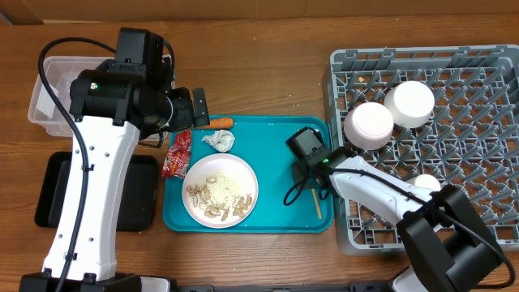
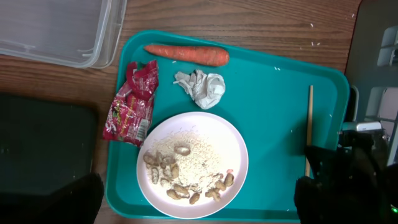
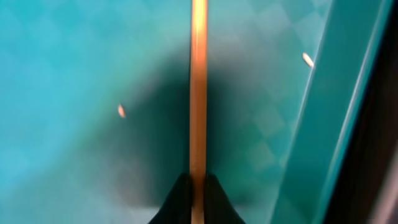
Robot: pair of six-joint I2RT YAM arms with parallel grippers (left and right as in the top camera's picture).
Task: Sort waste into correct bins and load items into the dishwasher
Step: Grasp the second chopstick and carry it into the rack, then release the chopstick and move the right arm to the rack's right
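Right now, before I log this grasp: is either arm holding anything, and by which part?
The right fingers pinch a chopstick near its middle. The left gripper is open and holds nothing.

Robot lab bench: wooden table (image 1: 268,65), grey dish rack (image 1: 422,55).

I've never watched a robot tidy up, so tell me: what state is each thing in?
Left hand, open, empty, over the teal tray.
Right hand, shut on the chopstick.
Chopstick, flat on the tray.
Plate, on the tray, holding shells and rice.
Carrot, on the tray.
Wrapper, crumpled, on the tray's left edge.
Tissue, crumpled, on the tray.
Bowls, in the rack.
Clear tub, nothing visible inside.
Black tray, looks bare.
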